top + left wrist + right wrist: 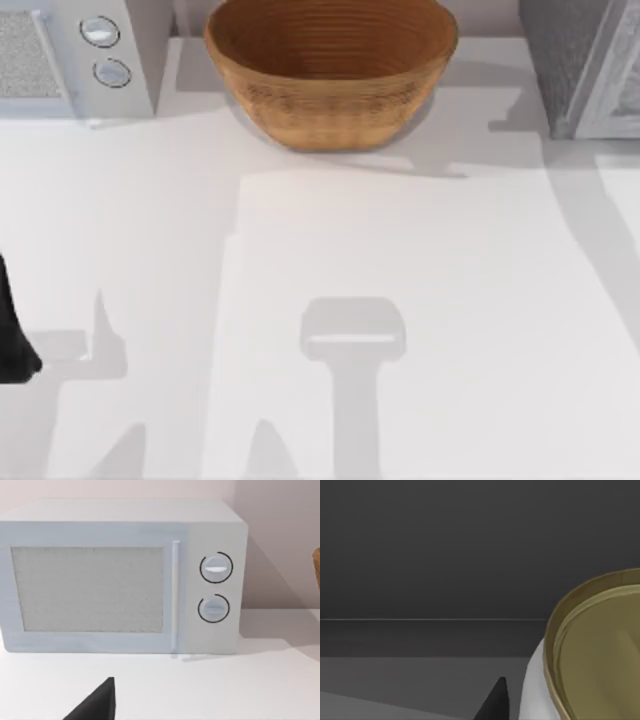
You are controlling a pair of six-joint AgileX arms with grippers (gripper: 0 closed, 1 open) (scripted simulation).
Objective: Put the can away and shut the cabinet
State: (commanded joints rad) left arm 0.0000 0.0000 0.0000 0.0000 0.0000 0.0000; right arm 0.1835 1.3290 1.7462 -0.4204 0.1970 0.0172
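The can (600, 655), cut off at the frame edge, sits just beside my right gripper's dark fingertip (495, 702) inside a shadowed cabinet (445, 555), grip unclear; left gripper (15, 345) idles left of the wicker basket (330, 70), near the microwave (120, 580)

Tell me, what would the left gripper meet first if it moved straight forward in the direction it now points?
Most likely the microwave. The left wrist view looks straight at its closed door, with bare white table between the dark fingertip and the microwave. Depth is hard to judge, but nothing else stands in that line.
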